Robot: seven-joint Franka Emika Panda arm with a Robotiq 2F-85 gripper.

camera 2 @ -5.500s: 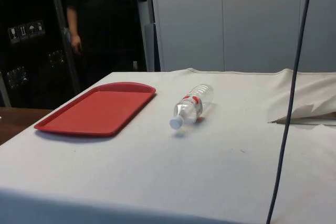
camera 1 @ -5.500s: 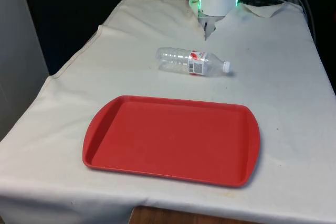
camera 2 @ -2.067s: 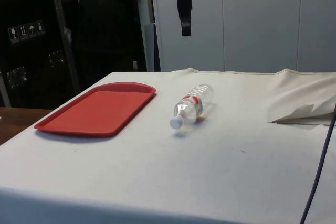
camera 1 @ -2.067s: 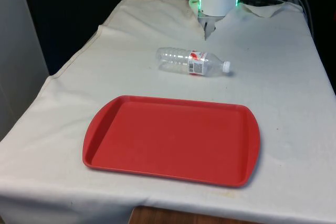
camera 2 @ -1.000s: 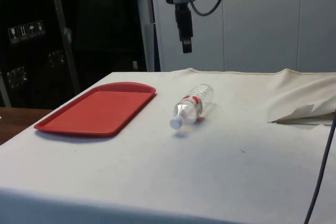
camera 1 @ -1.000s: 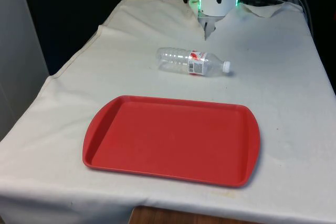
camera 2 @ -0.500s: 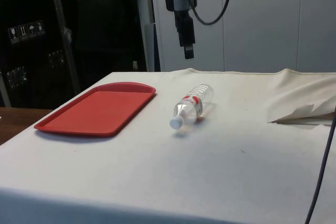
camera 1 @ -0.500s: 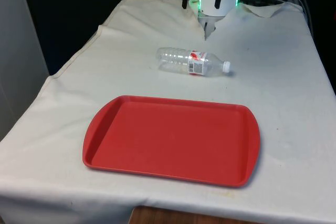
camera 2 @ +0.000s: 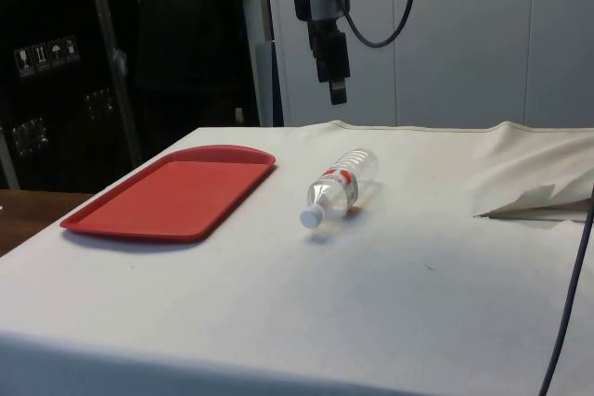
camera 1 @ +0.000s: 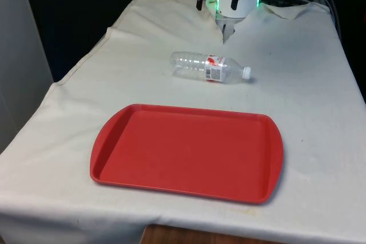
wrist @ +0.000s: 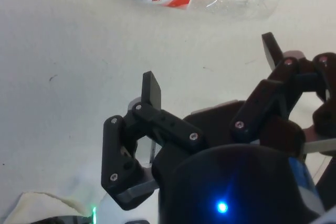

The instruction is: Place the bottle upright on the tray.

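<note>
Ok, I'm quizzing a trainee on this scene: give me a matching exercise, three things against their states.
Things:
1. bottle
2. tray
3. gripper

States:
A. open, raised above the cloth
B. lying on its side on the cloth
C. red, nothing on it

Pairs: 1-B, 2-C, 3-A

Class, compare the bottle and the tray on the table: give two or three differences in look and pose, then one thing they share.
The bottle is clear plastic with a red-and-white label; the tray is solid red. The bottle is a narrow cylinder lying on its side; the tray is broad, shallow and flat. Both rest on the white cloth, apart from each other and untouched by the gripper.
</note>
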